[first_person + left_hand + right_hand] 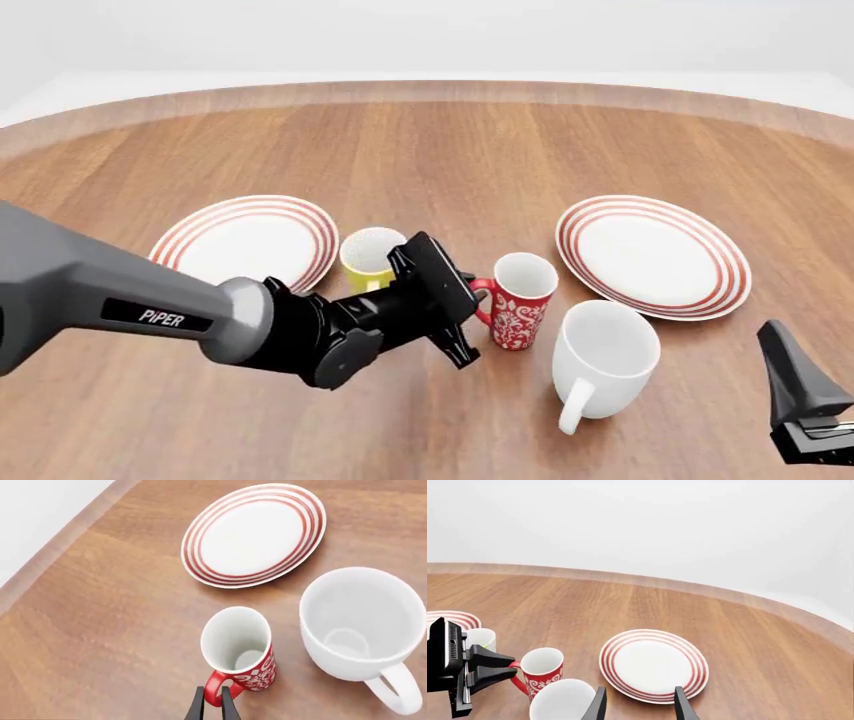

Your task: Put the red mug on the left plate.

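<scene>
The red mug (522, 302) stands upright on the table between the yellow mug and the right plate, its handle toward my left arm. My left gripper (475, 294) is shut on the mug's red loop handle (215, 686), with a finger on each side of it. The mug also shows in the left wrist view (238, 647) and in the right wrist view (542, 673). The left plate (244, 243) lies at the left, beyond the yellow mug, with nothing on it. My right gripper (638, 706) is open and empty; in the front view it (785, 352) is at the near right.
A yellow mug (370, 257) stands between the left plate and the red mug. A large white mug (603, 356) stands close to the red mug, on its near right. The right plate (651, 255) lies behind it. The table's far edge curves round the back.
</scene>
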Controlling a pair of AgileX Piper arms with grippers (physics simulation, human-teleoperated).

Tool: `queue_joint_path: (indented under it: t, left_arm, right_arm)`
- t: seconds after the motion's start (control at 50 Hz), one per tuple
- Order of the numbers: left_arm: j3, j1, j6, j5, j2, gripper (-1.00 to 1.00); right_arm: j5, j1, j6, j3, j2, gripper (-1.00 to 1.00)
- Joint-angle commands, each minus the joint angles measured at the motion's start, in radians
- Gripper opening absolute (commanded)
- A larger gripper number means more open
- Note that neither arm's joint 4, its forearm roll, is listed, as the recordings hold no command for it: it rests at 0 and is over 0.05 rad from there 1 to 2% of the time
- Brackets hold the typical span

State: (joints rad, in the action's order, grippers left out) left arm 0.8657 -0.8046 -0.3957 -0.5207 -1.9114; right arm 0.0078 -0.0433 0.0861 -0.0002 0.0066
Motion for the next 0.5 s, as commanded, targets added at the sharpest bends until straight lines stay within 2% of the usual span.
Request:
queue_joint_path:
  t: [0.02,0.5]
  left_arm:
    - [-0.003,-0.010,0.012,0.009,-0.012,-1.00]
    - [-0.010,0.003,0.042,0.010,0.028,-1.00]
  right_arm:
    - [-0.004,0.002,-0.001,0.000,0.004,1.00]
    - [-0.012,0.001,0.000,-0.001,0.013,1.00]
